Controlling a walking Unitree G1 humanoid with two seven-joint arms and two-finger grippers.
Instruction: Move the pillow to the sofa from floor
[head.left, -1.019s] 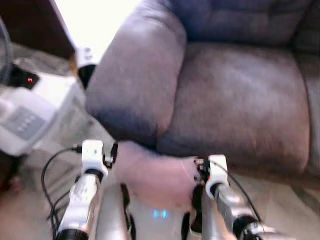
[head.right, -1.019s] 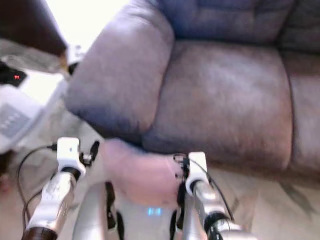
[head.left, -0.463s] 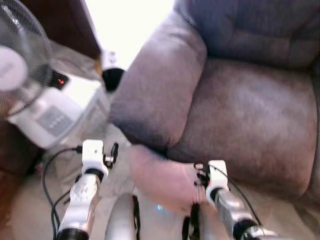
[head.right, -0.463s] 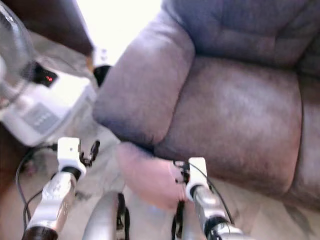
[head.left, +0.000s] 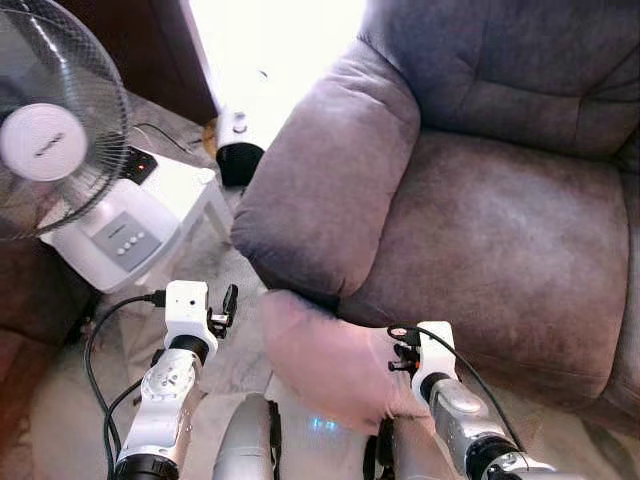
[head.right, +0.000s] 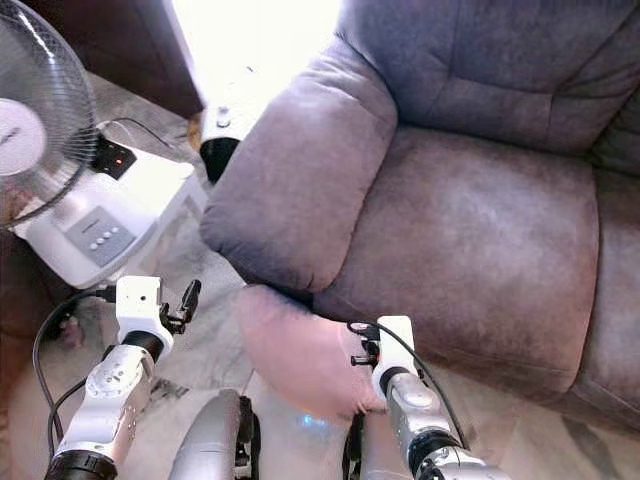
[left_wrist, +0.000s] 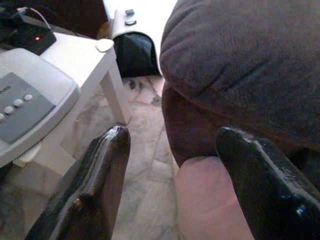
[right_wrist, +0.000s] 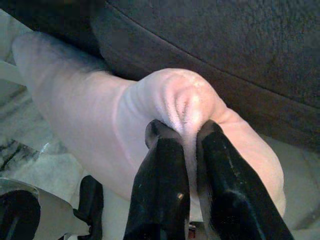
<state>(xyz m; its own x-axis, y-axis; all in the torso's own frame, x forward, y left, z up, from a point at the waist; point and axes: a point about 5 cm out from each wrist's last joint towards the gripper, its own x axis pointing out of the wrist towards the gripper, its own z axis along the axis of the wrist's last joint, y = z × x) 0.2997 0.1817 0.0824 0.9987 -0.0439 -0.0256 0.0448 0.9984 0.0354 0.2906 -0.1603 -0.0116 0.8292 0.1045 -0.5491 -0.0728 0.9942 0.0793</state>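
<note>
On my far left a fan (head.left: 45, 140) is standing on a small white table (head.left: 185, 190), well clear of the work. My left gripper (left_wrist: 170, 185) is hovering with its fingers spread wide and nothing between them, just beside the near corner of the pillow (head.left: 325, 360). The pink pillow is hanging off the floor in front of the sofa (head.left: 500, 230), just below the front edge of the seat and near the armrest (head.left: 325, 180). My right gripper (right_wrist: 187, 150) is pinching a fold of the pillow's fabric, fingers nearly closed with only cloth between them.

I am judging this as the carry, with the lift onto the seat not yet done. To do it well I am thinking the pillow needs raising above the seat edge before going forward, so it is not snagging on the cushion front. The pinch is on a thin fold, so I am favouring a slow, smooth rise; the left gripper could be supporting the free end if it starts sagging.
</note>
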